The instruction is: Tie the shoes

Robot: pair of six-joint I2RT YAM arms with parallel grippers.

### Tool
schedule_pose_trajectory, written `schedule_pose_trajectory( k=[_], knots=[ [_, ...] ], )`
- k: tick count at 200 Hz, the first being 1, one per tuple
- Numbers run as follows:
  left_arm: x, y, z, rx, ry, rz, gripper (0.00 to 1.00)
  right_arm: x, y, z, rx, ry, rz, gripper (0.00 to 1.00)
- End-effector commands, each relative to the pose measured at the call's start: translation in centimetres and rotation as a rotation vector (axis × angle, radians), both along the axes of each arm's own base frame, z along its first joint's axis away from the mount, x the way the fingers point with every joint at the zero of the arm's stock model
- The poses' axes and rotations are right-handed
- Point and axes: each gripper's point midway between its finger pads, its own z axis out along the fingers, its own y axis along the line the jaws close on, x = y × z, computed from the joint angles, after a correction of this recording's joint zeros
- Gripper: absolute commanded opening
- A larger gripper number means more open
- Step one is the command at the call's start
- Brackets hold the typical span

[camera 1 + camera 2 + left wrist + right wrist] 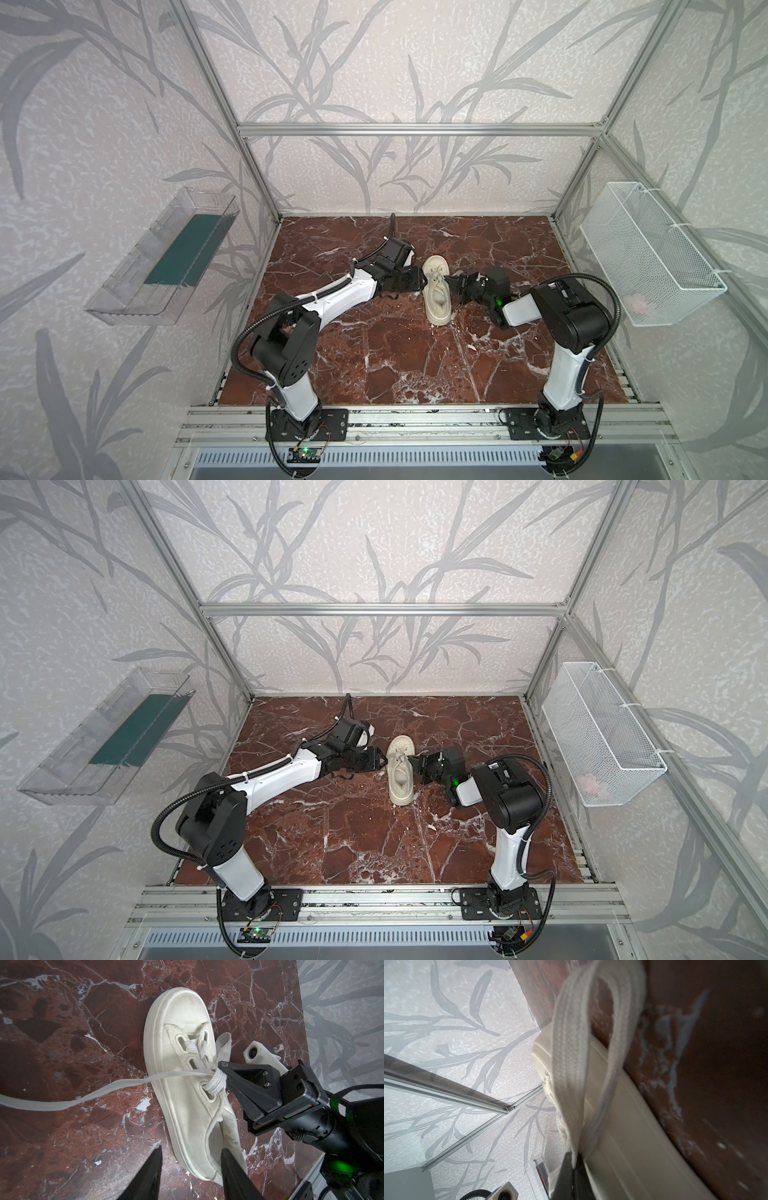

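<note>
A cream low-top canvas sneaker (436,311) with a thick chunky sole lies flat near the middle of the red-brown marble-patterned worktop (374,353), toe toward the back wall, as both top views show (401,791). On the sneaker's right flank, the right gripper (223,1066) has its jaws pressed together on the base of a loop (571,1059) of the flat cream lace (216,1082), just beside a first crossing at the eyelets nearest the ankle opening. On the opposite flank the left gripper (191,1148) hangs with jaws apart and nothing between them, one finger over the heel opening and the other over bare worktop beside the sole. The lace's free end (62,1103) trails away from the crossing across the worktop on that side. Nothing pins the sneaker, so a pull from the right would probably drag or tip it instead of tightening the lace. The pinch sits at the very tips, so the loop may slip out, and tugging the free end could undo the crossing. No brand, label or writing is readable anywhere; only a green light (340,1167) glows on the right arm.
</note>
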Motion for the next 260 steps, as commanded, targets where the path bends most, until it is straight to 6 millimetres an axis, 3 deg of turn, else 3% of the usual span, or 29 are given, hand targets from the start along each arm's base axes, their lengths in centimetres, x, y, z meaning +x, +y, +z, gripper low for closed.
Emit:
schedule_pose_trajectory(
  k=[1,133,260],
  knots=[
    [-0.2,0.0,0.2,-0.004,-0.006,0.006,0.49,0.1,-0.4,0.1,0.005,-0.01,-0.023,0.0],
    [-0.4,0.1,0.4,-0.003,-0.009,0.004,0.49,1.1,-1.7,1.3,0.041,-0.039,-0.062,0.0],
    [-0.3,0.1,0.3,-0.01,-0.006,0.008,0.49,0.9,-0.6,1.7,0.082,-0.041,-0.038,0.0]
  ],
)
